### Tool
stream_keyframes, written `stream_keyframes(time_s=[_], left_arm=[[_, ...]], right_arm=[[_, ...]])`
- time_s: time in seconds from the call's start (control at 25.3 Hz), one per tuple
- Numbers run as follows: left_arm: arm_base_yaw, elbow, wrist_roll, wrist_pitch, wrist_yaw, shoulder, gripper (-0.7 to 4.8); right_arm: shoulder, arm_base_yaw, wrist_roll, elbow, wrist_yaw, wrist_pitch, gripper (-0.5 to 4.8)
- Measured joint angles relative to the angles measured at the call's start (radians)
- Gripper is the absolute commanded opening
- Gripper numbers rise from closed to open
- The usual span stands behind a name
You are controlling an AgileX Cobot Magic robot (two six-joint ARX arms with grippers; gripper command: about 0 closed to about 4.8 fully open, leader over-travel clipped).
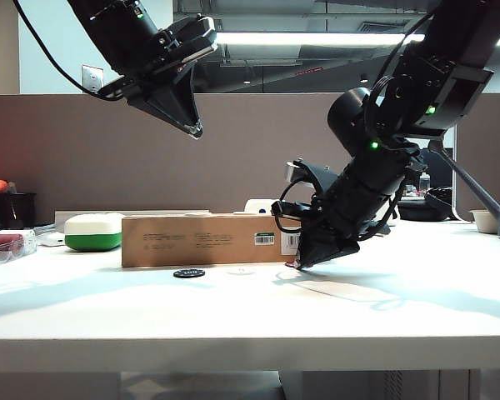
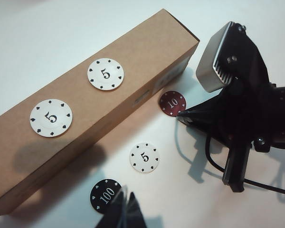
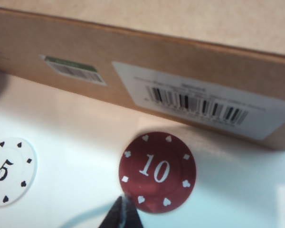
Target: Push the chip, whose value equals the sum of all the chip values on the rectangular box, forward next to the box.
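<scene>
The chip (image 3: 157,172), maroon and marked 10, lies flat on the white table just short of the rectangular box (image 3: 133,61), near its barcode label. From above, in the left wrist view, the chip (image 2: 172,103) sits beside the box (image 2: 85,99), and two white chips marked 5 (image 2: 105,74) (image 2: 51,118) rest on the box's top. My right gripper (image 3: 123,209) is shut, its tip against the chip's near edge. It is low on the table at the box's right end (image 1: 300,265). My left gripper (image 1: 196,129) hangs high above the box, shut and empty.
A loose white 5 chip (image 2: 144,157) and a black 100 chip (image 2: 104,194) lie on the table in front of the box. A green and white object (image 1: 94,232) stands behind the box's left end. A dark cup (image 1: 12,210) is at far left, a white bowl (image 1: 486,220) at far right.
</scene>
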Motion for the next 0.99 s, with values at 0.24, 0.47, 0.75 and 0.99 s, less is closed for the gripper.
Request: stream_keyframes(time_s=[0.24,0.47,0.75,0.99], left_arm=[[0.0,0.0,0.0,0.0,0.0,0.0,-0.05],[0.0,0.0,0.0,0.0,0.0,0.0,-0.05],[0.0,0.0,0.0,0.0,0.0,0.0,-0.05],[0.0,0.0,0.0,0.0,0.0,0.0,-0.05]], right_arm=[[0.003,0.0,-0.004,-0.002,0.026,0.022,-0.05],[0.004,0.0,-0.004,-0.003,0.028,0.026,-0.05],[-0.023,0.0,0.018,-0.007,0.026,-0.026,-0.05],[-0.15,-0.001,0.031,-0.008,0.018,-0.124,-0.05]])
